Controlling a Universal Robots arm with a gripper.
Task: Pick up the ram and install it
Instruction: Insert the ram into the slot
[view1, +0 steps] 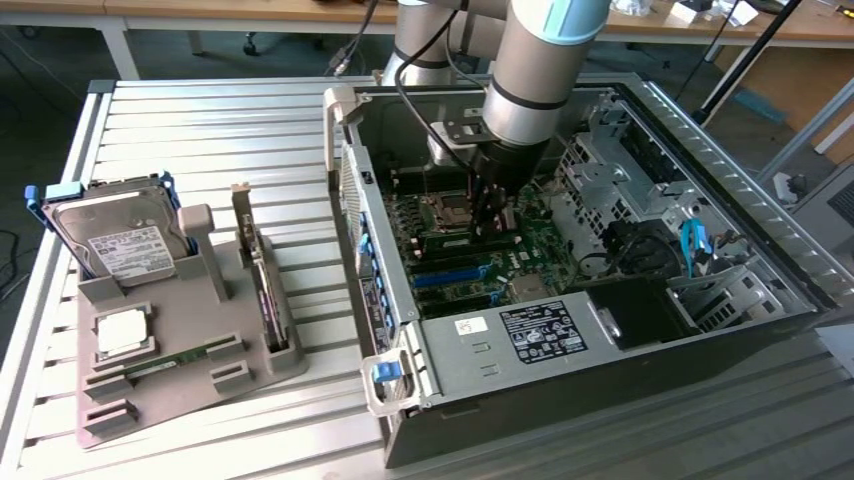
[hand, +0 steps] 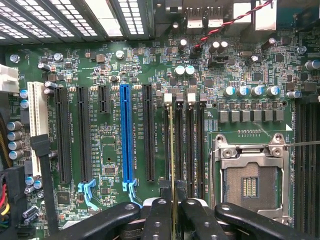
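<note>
Seen edge-on in the wrist view, the ram (hand: 172, 150) is a thin green-yellow line running between my two black fingers (hand: 157, 217). My gripper (hand: 173, 210) is shut on it. The stick lies along the outermost of several black memory slots (hand: 168, 140), beside the white end clips (hand: 168, 97). Whether it touches the slot I cannot tell. In the exterior view my gripper (view1: 491, 215) hangs straight down inside the open computer case (view1: 400, 330), low over the green motherboard (view1: 527, 250).
The bare processor socket (hand: 250, 185) lies beside the memory slots, a blue expansion slot (hand: 126, 135) on their other side. At the exterior view's left, a grey holder (view1: 147, 400) carries a hard drive (view1: 120, 240), a silver chip (view1: 120, 333), a green stick (view1: 167, 362) and a dark card (view1: 264, 290).
</note>
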